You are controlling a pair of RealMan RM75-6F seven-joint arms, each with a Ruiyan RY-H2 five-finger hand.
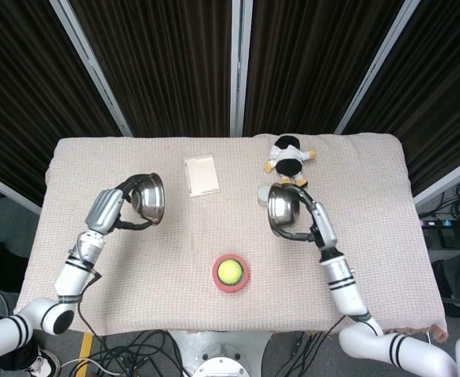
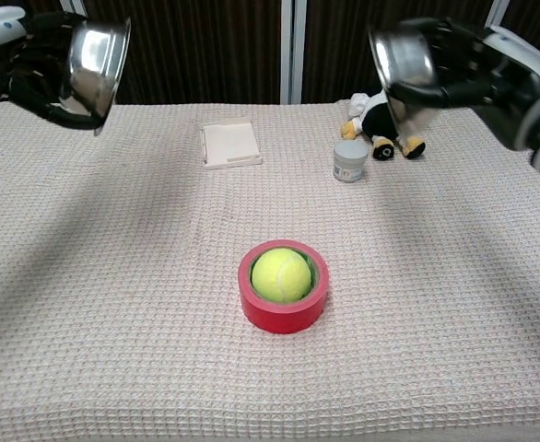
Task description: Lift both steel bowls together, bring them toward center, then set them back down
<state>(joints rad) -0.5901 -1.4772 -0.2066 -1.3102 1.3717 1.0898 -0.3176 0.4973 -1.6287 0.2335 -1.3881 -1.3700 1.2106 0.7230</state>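
Out at the two sides, above the table [image 1: 371, 181], I hold both steel bowls in the air. My left hand [image 1: 126, 206] grips the left bowl [image 1: 148, 196] on the left of the scene; my right hand [image 1: 307, 220] grips the right bowl [image 1: 282, 210] on the right, just in front of the plush toy [image 1: 290, 160] and over the small grey can [image 2: 350, 160]. Both hands are closed on their bowls, fingers wrapped over rim and back.

Judged step: set-down. To do it well I should level each bowl first, then lower both at the same rate so the bases land flat together. Right side needs care: the can and toy sit close under that bowl, so I'd come down nearer than them. Red tape roll [image 2: 283, 286] with the tennis ball [image 2: 280, 274] is well apart in the middle, no issue.

Orientation: both bowls are tipped on edge. Chest view shows both rims tilted, mouths facing inward toward the middle and slightly down. Round bowls have no long axis; each bowl's axis runs roughly left-right, not upright.
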